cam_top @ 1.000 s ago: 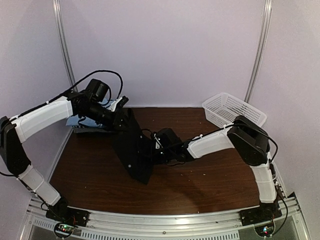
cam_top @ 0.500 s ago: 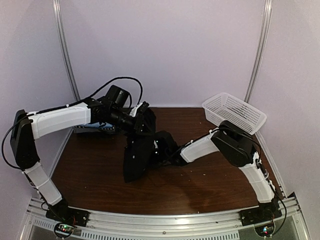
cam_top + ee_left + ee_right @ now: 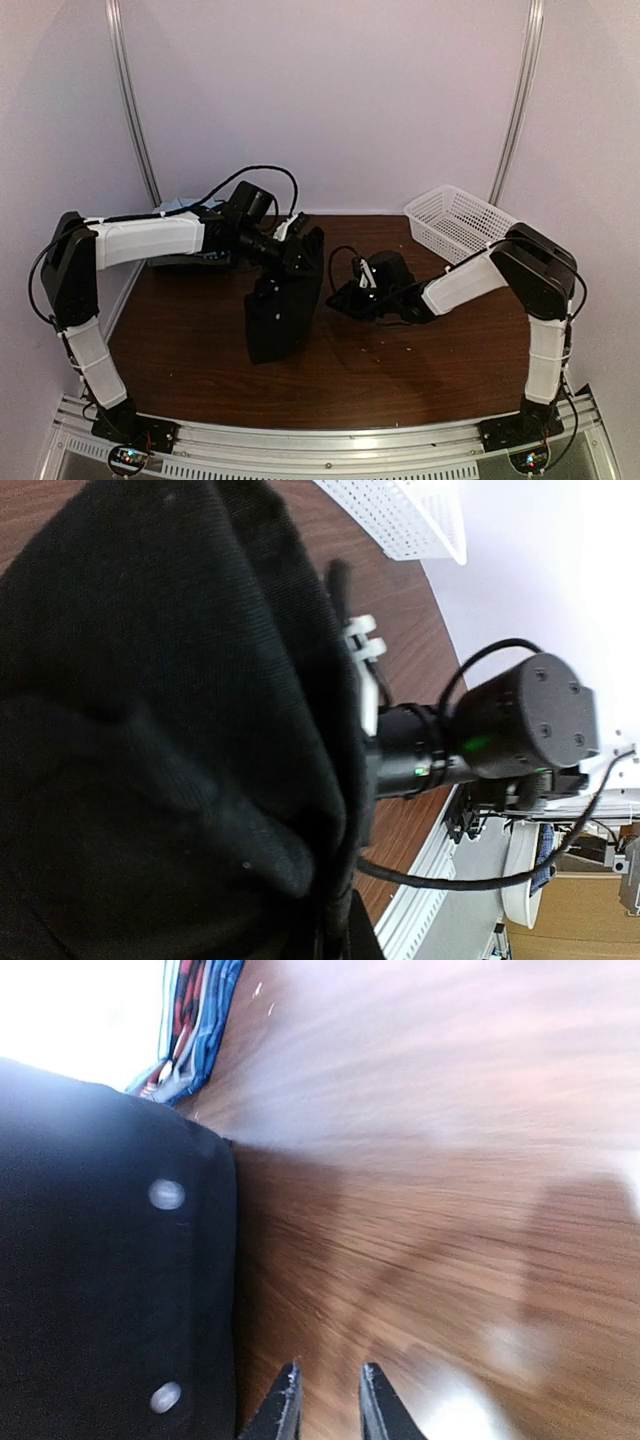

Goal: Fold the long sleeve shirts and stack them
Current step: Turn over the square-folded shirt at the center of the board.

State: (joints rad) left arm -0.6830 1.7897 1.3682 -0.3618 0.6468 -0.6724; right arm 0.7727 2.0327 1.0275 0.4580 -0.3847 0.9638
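**R side lets go; black shirt now a narrow strip hanging from L**

A sec ago the large plain black long sleeve shirt [image 3: 282, 315] was stretched as a wide panel btwn both arms, w/ the R end effector [image 3: 340, 298] at its right edge. Now the L end effector [image 3: 298, 247] has swung across toward centre, taking its edge along. The shirt reads as a narrower, doubled-looking strip: top bunched up at L, lower part resting on the dark brown wooden tabletop [image 3: 190, 340].

R has backed off to just beside the shirt, not touching it. Its wrist view shows the fingertips slightly spread w/ only bare wood btwn them, and the shirt's snap-button edge off to one side. L's fingers are buried in black cloth in its own view; they're pressed together on the fabric, since the shirt hangs from there.

Meaning, prob: one lengthwise fold brought over and R's part of it done. The shirt isn't flat yet, so L has to lay it down. After that comes another fold, then the move to the folded pile of blue and dark striped shirts [image 3: 195, 1015] seen beyond it in R's wrist view.
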